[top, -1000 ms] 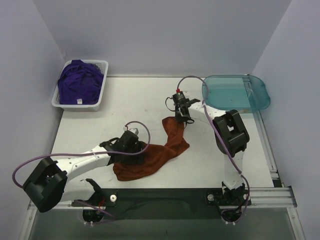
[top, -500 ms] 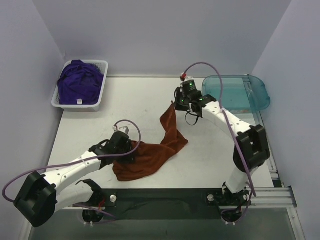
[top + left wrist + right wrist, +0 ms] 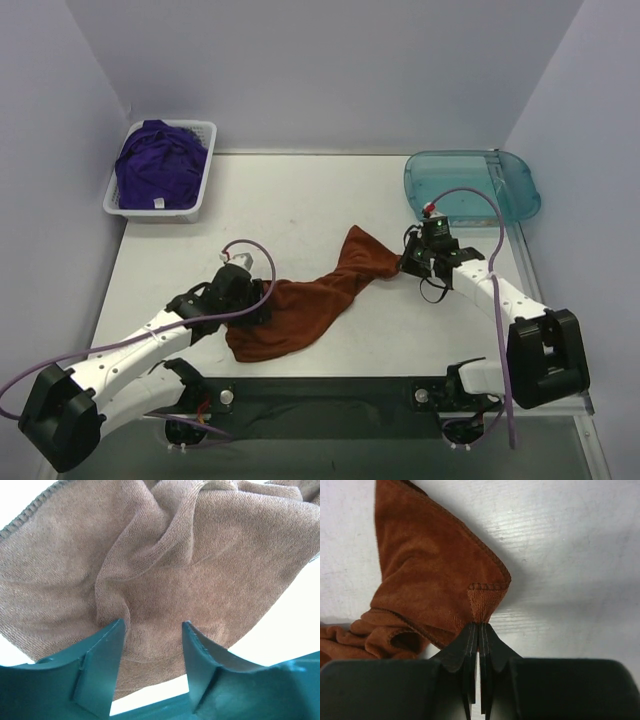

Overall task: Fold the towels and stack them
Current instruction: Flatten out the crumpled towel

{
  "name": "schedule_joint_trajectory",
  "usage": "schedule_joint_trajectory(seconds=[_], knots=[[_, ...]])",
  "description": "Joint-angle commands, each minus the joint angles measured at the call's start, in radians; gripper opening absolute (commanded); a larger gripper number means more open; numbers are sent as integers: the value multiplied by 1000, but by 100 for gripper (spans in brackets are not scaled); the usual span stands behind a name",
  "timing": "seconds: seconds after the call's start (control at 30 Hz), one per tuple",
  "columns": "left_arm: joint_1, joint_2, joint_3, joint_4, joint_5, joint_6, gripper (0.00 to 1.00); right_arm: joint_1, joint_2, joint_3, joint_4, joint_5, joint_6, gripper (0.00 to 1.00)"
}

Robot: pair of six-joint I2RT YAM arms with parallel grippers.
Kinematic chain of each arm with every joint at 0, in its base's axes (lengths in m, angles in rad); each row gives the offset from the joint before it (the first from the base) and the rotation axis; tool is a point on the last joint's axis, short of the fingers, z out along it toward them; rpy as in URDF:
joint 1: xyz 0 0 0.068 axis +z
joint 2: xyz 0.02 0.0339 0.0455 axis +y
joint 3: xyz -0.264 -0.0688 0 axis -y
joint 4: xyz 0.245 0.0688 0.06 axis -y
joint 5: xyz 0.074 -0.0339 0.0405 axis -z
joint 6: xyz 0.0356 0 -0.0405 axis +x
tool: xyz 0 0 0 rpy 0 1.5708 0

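Observation:
The rust-orange towel (image 3: 318, 297) lies crumpled on the table, drawn out in a band between my two grippers. My right gripper (image 3: 405, 262) is shut on one hemmed corner of it, low over the table; the right wrist view shows the corner (image 3: 486, 597) pinched at the fingertips (image 3: 479, 625). My left gripper (image 3: 258, 308) is at the towel's left end with its jaws open and set over the cloth (image 3: 175, 555), fingertips (image 3: 151, 630) straddling a fold. The purple towels (image 3: 160, 165) are heaped in the white basket at the far left.
The white slotted basket (image 3: 206, 196) stands in the far left corner. The translucent teal tray (image 3: 470, 185) stands at the far right, just beyond my right gripper. Walls close the left, back and right sides.
My right gripper has swung from the far middle to the right and nearer, pulling the towel corner with it and stretching the cloth. My left gripper has shifted slightly left on the towel's other end.

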Motion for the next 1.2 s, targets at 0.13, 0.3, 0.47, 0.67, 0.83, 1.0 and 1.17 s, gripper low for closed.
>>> schedule_joint_trajectory(seconds=[0.13, 0.3, 0.47, 0.67, 0.83, 1.0, 1.17], knots=[[6, -72, 103, -83, -10, 22, 70, 36, -95, 213, -38, -32, -14, 0], [9, -135, 192, -184, -82, 59, 73, 162, -64, 461, -90, 57, -44, 0], [10, -167, 289, -212, -111, 125, 76, 207, -37, 669, -112, 86, -32, 0], [12, -184, 338, -223, -99, 122, 78, 286, 87, 749, -142, 80, -41, 0], [12, -233, 306, -255, -94, 96, 78, 365, 285, 778, -147, 109, -35, 0], [15, -261, 254, -281, -100, 71, 78, 438, 541, 948, -148, 146, -44, 0], [21, -215, 209, -264, -102, 63, 78, 463, 793, 1285, -230, 117, -70, 37]])
